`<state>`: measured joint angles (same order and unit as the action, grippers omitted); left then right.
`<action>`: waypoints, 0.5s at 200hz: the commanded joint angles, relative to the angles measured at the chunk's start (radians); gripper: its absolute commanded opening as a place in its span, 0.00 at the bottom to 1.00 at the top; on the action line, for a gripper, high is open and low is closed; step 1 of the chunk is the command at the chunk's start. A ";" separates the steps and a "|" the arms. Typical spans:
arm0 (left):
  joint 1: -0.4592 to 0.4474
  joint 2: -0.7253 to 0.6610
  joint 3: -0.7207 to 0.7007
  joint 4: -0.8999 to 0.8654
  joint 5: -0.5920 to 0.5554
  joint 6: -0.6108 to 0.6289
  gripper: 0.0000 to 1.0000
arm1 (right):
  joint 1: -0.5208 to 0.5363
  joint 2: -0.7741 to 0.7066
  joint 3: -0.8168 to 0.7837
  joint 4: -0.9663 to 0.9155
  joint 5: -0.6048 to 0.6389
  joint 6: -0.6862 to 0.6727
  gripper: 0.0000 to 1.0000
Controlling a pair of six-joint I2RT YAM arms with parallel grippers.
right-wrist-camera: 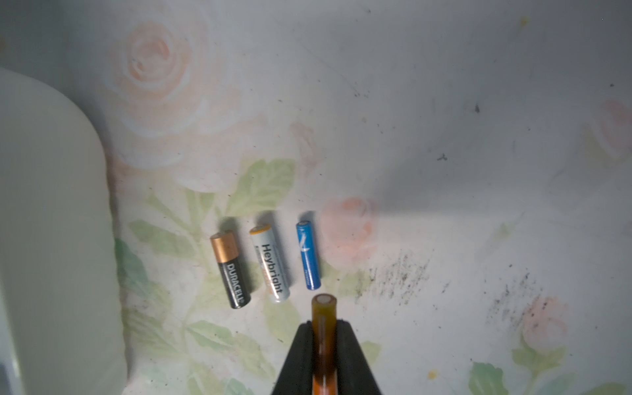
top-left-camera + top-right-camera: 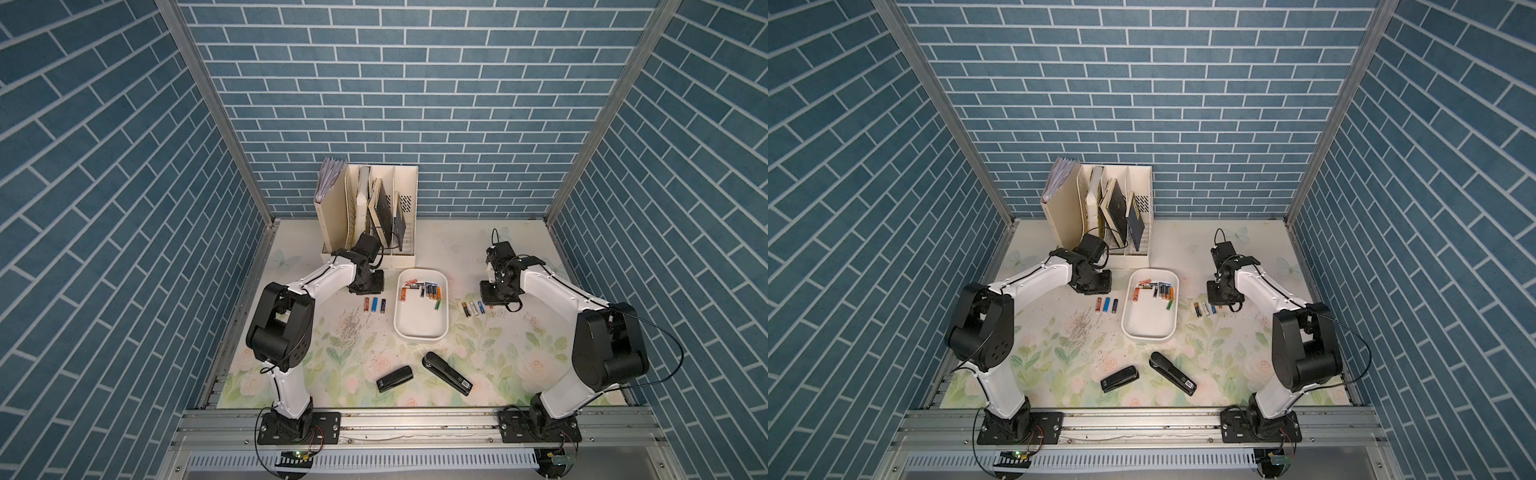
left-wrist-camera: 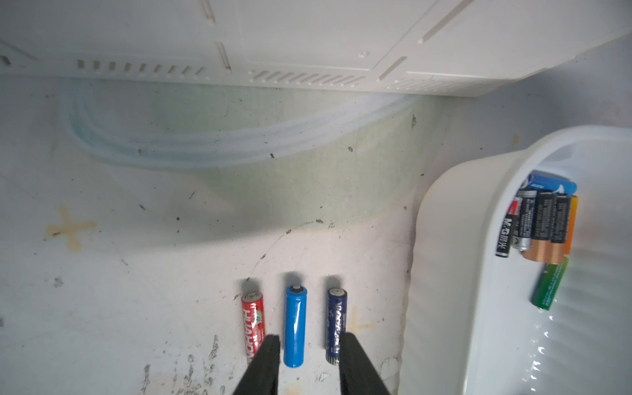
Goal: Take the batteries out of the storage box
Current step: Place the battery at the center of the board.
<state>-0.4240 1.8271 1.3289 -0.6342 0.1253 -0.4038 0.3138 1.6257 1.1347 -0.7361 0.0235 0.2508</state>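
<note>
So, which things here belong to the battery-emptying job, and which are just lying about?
Job:
- storage box
- batteries inside it
- left row of batteries under the left gripper
- right row of batteries near the right gripper
- orange battery it holds

Lying about:
- black staplers
- file holder with books

The box (image 3: 444,256) beside the left pincer (image 3: 308,337) is seen to be smooth white plastic, glossy, with highlights on its floor. The blue battery (image 3: 295,325) between that pincer's matt black fingers (image 3: 265,362) is wrapped in shiny film, and a dull metal cap is shown on the red battery (image 3: 253,318) next to it. Under the right pincer (image 1: 325,325) the desk (image 1: 444,154) is covered by a matt floral sheet, scuffed and speckled. The orange battery (image 1: 324,307) gripped there looks glossy.
</note>
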 commanded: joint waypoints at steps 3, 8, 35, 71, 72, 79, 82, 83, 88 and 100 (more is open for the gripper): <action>-0.004 0.014 0.016 -0.024 -0.002 0.008 0.35 | -0.012 0.020 -0.003 0.032 0.038 -0.067 0.16; -0.004 0.015 0.018 -0.024 -0.002 0.007 0.35 | -0.013 0.028 -0.002 0.035 0.042 -0.073 0.16; -0.004 0.015 0.021 -0.028 -0.005 0.006 0.35 | -0.023 0.067 -0.008 0.047 0.050 -0.099 0.16; -0.004 0.015 0.017 -0.027 -0.005 0.002 0.35 | -0.033 0.102 -0.018 0.070 0.041 -0.123 0.16; -0.005 0.014 0.017 -0.027 -0.006 0.001 0.35 | -0.033 0.103 -0.017 0.071 0.041 -0.123 0.16; -0.004 0.014 0.015 -0.027 -0.006 0.000 0.35 | -0.035 0.110 -0.018 0.075 0.040 -0.127 0.16; -0.004 0.014 0.015 -0.027 -0.006 0.000 0.35 | -0.036 0.111 -0.017 0.075 0.040 -0.128 0.16; -0.005 0.013 0.014 -0.027 -0.006 0.000 0.35 | -0.036 0.113 -0.017 0.076 0.040 -0.127 0.16; -0.005 0.012 0.013 -0.027 -0.007 0.000 0.35 | -0.038 0.116 -0.016 0.077 0.038 -0.131 0.16; -0.005 0.011 0.010 -0.027 -0.007 -0.001 0.35 | -0.041 0.129 -0.010 0.080 0.029 -0.133 0.16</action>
<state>-0.4240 1.8271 1.3304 -0.6350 0.1249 -0.4046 0.2829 1.7294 1.1282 -0.6685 0.0509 0.1551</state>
